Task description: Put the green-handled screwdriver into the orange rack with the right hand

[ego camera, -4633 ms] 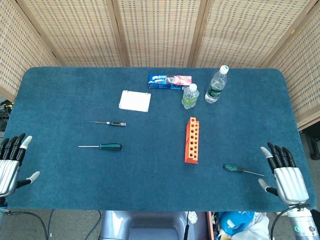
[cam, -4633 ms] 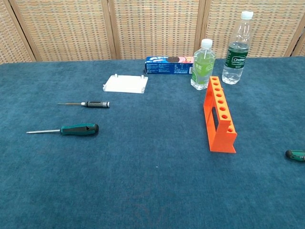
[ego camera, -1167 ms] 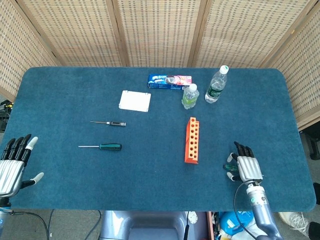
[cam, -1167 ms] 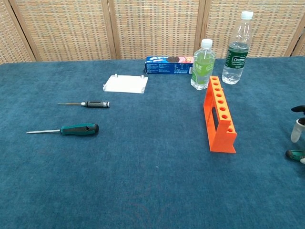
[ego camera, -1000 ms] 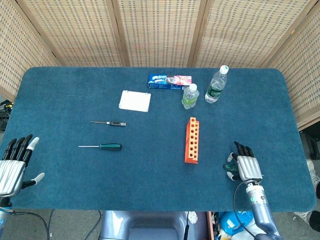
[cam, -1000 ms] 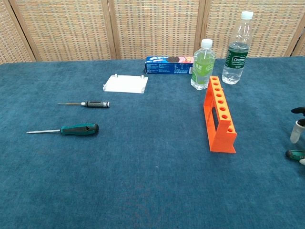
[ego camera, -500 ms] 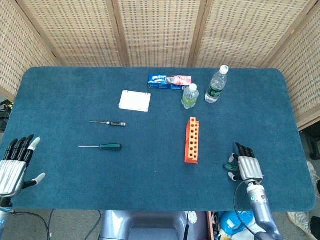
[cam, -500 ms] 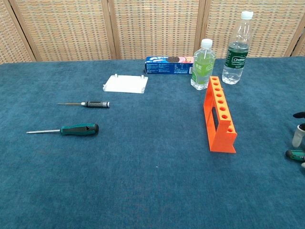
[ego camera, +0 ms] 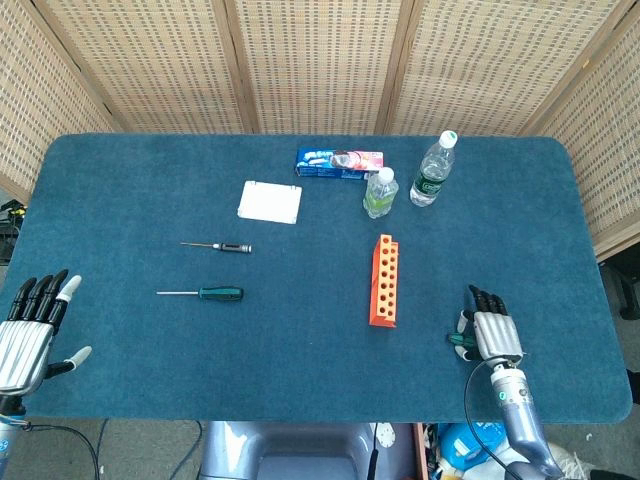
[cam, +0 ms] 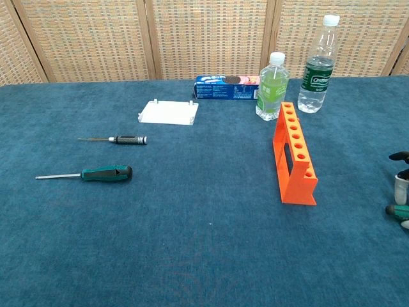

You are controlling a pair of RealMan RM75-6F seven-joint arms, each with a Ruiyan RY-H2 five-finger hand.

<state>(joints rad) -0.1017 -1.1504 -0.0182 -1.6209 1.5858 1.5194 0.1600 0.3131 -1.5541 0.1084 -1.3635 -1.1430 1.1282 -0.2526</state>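
Note:
A green-handled screwdriver lies near the table's front right, and only its handle end shows. My right hand lies palm down over its shaft with the fingers stretched forward. The thumb hangs just beside the handle, and no grip on it shows. The orange rack stands upright left of that hand, its holes empty. A second green-handled screwdriver lies far off at the left. My left hand hovers open off the table's front left corner.
A black-handled screwdriver lies behind the left green one. At the back sit a flat white plate, a cookie packet and two bottles, one small and one tall, just behind the rack.
My right hand came in from the front right corner and now covers the right screwdriver. Over the last second it sank slightly, with the thumb nearer the handle. The left hand barely moved.

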